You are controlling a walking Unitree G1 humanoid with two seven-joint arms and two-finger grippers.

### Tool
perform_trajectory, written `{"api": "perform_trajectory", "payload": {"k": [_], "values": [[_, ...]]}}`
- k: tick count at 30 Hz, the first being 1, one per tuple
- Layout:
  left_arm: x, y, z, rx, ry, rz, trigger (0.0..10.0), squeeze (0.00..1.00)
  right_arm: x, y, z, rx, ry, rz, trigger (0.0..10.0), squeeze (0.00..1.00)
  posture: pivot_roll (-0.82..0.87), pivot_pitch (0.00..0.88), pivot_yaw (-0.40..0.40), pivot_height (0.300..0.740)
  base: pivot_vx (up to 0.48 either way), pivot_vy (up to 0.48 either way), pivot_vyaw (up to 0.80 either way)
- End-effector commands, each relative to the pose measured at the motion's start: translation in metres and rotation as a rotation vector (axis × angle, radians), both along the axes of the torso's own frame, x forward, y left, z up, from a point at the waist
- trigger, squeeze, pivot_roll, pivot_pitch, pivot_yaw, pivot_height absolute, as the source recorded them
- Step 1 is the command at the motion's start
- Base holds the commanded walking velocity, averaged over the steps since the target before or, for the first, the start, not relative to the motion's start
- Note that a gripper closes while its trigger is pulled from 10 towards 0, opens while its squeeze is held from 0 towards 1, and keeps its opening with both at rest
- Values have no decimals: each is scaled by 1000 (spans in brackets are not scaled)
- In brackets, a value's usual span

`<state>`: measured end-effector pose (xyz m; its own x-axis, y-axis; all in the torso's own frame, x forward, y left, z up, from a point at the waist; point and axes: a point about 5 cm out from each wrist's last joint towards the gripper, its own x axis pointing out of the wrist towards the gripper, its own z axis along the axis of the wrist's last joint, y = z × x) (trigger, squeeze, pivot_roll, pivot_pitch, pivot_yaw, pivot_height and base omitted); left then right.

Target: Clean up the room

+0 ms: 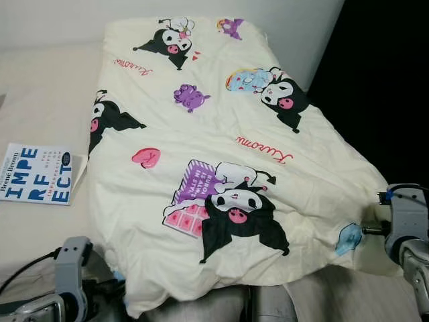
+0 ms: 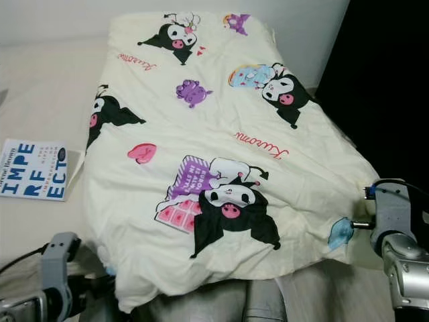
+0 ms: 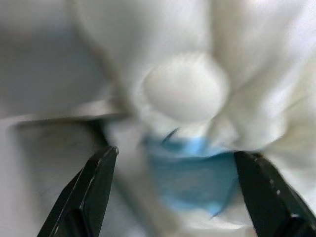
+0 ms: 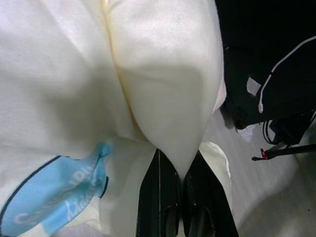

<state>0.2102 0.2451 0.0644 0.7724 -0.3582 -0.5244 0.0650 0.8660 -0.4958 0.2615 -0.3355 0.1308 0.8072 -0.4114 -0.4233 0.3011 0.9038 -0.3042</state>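
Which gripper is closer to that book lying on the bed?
Left. The left gripper sits at the blanket's near left corner, just below the book. The right gripper pinches the blanket's right edge, across the bed.

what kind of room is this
Most likely a bedroom: a cream cartoon-print quilt lies spread over a pale bed against a white wall, with a book beside it. The right gripper pinches the quilt's corner; the left gripper is open at another.
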Motion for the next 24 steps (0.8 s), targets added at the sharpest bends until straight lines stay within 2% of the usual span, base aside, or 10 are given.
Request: {"api": "perform_trajectory", "payload": {"k": [1, 6, 9, 11, 15, 17, 19, 24], "values": [[-4, 5, -2, -111, -29, 35, 10000, 63, -3, 1, -3, 5, 12, -4, 0, 0, -101, 249, -12, 471, 0, 0, 0], [-3, 8, 2, -176, -77, 57, 10000, 59, -3, 1, -3, 3, 13, -4, 0, 0, -102, 249, -14, 471, 0, 0, 0], [-1, 2, 8, -286, -163, 57, 10000, 43, -2, 1, -3, 3, 13, -4, 0, 0, -101, 249, -13, 471, 0, 0, 0], [-2, -2, 9, -333, -182, 52, 10000, 43, -2, 1, -3, 3, 13, -4, 0, 0, -101, 249, -13, 471, 0, 0, 0], [-5, -9, -1, -318, -158, 11, 10000, 43, -3, 0, -3, 3, 12, -7, 0, 0, -109, 248, -13, 471, 0, 0, 0], [-7, -13, -12, -255, -130, -34, 10000, 39, -3, -1, -2, 1, 11, -10, 0, 0, -112, 249, -15, 471, 0, 0, 0], [-7, -14, -15, -234, -125, -46, 10000, 39, -3, -1, -2, 1, 11, -11, 0, 0, -112, 249, -15, 471, 0, 0, 0], [3, -13, -24, -119, -129, -6, 10000, 51, -2, -1, -1, 0, 8, -8, 0, 0, -116, 246, -19, 471, 0, 0, 0]]}}
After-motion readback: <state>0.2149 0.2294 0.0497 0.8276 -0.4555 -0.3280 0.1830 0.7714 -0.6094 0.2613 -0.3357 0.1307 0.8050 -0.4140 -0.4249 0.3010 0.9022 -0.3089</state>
